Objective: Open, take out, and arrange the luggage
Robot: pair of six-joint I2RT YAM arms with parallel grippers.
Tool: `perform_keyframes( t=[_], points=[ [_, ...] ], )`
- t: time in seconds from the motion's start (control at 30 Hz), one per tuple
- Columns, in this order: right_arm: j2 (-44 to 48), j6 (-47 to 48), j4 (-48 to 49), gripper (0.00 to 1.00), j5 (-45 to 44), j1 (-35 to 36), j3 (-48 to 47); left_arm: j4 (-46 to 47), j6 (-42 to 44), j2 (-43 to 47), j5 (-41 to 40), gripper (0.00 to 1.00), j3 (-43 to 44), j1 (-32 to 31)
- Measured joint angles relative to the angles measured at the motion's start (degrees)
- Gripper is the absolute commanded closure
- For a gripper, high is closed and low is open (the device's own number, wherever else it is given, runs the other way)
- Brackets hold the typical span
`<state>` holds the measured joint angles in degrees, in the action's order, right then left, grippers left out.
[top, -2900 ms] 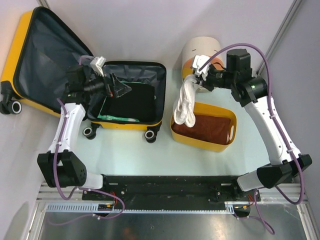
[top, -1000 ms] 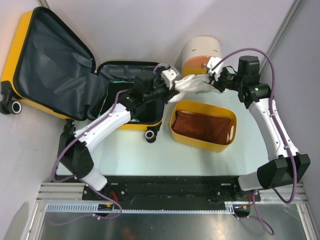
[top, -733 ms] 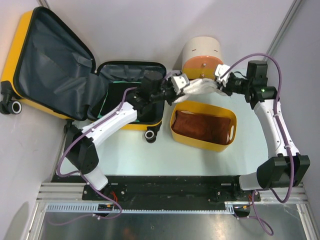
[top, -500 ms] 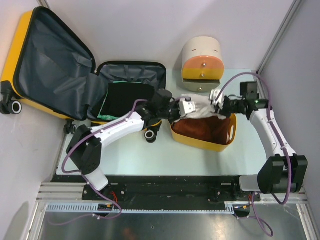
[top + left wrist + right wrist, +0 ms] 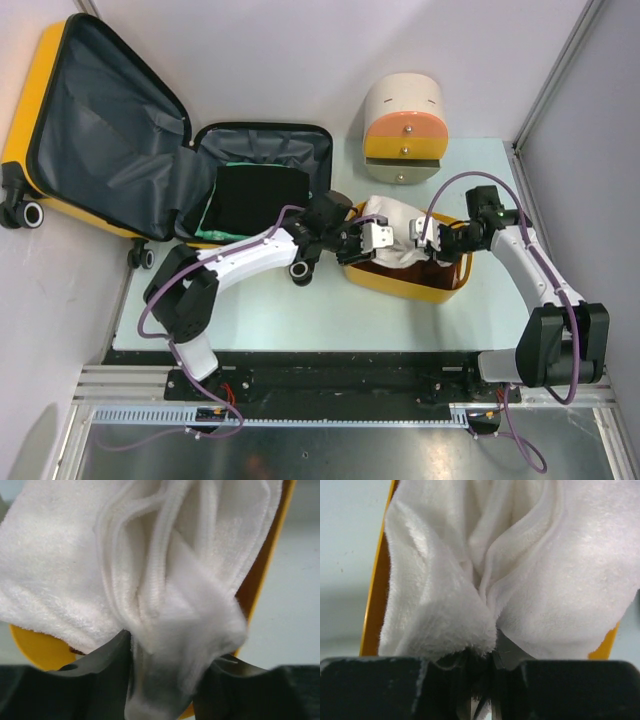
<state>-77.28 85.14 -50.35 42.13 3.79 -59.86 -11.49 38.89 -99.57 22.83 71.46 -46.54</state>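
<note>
The right gripper (image 5: 482,662) has its jaws closed on a fold of the white towel (image 5: 560,580). The left gripper (image 5: 162,655) holds its jaws a little apart with another fold between them; I cannot tell if they press it. The towel hangs between the two, over the yellow plastic bin (image 5: 400,287) at centre right, where a brown cloth (image 5: 440,266) lies. The yellow suitcase (image 5: 30,120) lies open at the upper left, with black folded fabric (image 5: 262,200) in its right half.
</note>
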Motion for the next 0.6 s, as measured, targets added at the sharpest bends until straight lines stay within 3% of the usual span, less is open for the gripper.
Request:
perform_keyframes(
  t=[0.03,0.07,0.13,0.27,0.47,0.6],
  points=[
    [0.1,1.0,-1.0,0.41,-0.5,0.1,0.0,-0.9,-0.2,0.2,0.9,0.34,0.0,0.0],
    [0.2,1.8,-1.9,0.31,-1.2,0.1,0.0,-1.6,-0.1,0.6,1.6,0.25,0.0,0.0],
    [0.8,2.6,-3.3,0.21,-2.7,0.1,0.0,-3.5,-0.4,1.8,2.5,0.21,0.0,0.0],
    [3.7,2.0,-4.0,0.14,-4.9,0.1,0.0,-6.7,-1.9,5.9,3.4,0.15,1.1,0.1],
    [8.9,-1.6,-9.3,0.11,-5.5,0.1,-3.5,-8.9,-7.2,14.8,7.5,0.16,2.2,2.9],
    [8.1,-14.2,-9.3,0.12,-3.3,0.5,-9.6,-9.2,-13.2,17.1,10.0,0.18,3.8,8.5]
  ],
)
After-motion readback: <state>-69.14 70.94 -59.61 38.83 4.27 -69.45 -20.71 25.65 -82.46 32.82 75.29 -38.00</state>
